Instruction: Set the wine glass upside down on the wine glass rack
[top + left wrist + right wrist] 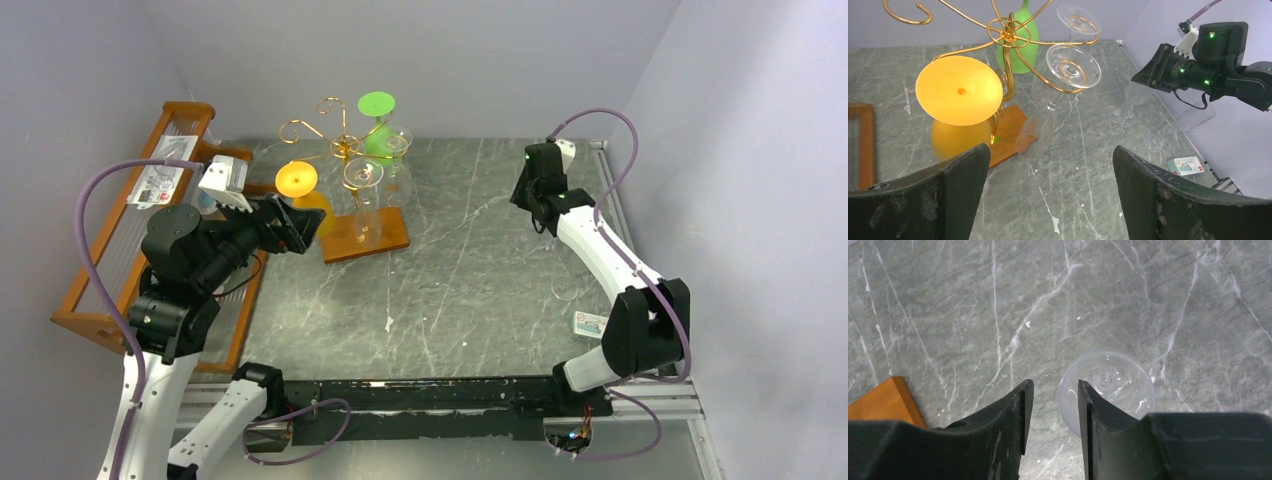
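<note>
Clear wine glass [1105, 382] stands upright, mouth up, at five o'clock in the right wrist view. Gold wire wine glass rack [340, 140] sits upright at the table's eleven o'clock, hung glasses [296, 180] upside down.

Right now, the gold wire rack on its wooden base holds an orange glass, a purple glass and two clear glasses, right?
Not purple: it is a green wine glass. The top external view shows it hanging on the gold wire rack.
</note>
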`<state>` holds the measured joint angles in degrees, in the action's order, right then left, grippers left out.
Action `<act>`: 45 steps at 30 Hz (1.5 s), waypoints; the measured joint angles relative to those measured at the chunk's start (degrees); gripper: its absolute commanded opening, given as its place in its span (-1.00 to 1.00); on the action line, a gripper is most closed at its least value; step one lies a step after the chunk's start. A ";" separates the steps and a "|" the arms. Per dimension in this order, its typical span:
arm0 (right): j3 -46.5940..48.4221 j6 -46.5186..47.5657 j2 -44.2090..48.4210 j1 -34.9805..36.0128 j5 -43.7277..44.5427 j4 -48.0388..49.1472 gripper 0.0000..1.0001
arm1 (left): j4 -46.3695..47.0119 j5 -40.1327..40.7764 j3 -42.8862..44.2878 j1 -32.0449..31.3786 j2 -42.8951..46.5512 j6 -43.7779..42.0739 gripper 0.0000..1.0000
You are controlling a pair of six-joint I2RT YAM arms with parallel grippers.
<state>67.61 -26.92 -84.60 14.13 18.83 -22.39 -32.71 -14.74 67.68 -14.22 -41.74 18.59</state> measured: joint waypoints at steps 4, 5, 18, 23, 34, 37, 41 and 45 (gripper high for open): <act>0.57 -0.11 -0.85 0.00 0.42 -0.26 -0.51 | 0.00 -0.02 0.02 -0.04 0.00 0.00 0.93; 0.70 -0.09 -1.18 0.00 0.44 -0.31 -0.57 | -0.02 -0.04 0.09 -0.07 -0.04 0.00 0.93; 1.07 -0.33 -0.24 0.02 -3.04 -1.70 -1.00 | 1.31 -5.29 2.03 -0.15 -1.05 0.55 0.90; -4.28 -2.82 8.61 0.07 -7.85 1.66 -1.00 | 5.51 -15.19 2.93 -0.17 -4.26 3.78 0.92; -16.00 -9.18 27.61 0.07 -17.35 22.08 -1.00 | 38.80 -34.16 -2.16 -0.24 -6.88 29.92 0.91; -19.10 -10.64 30.93 0.13 -19.37 28.37 -1.00 | 43.01 -32.61 -2.05 -0.66 -8.24 35.26 0.90; -24.44 -11.98 36.33 0.63 -21.55 37.94 -1.00 | 45.92 -24.92 -3.56 -3.87 -9.07 40.37 0.85; -27.78 -13.09 41.03 0.76 -23.26 44.44 -1.00 | 46.21 -15.08 -3.98 -10.14 -11.54 43.89 0.81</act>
<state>39.83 -40.01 -43.57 14.90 -4.43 22.04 13.50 -29.82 63.70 -24.36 -53.28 62.48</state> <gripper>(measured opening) 0.128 0.917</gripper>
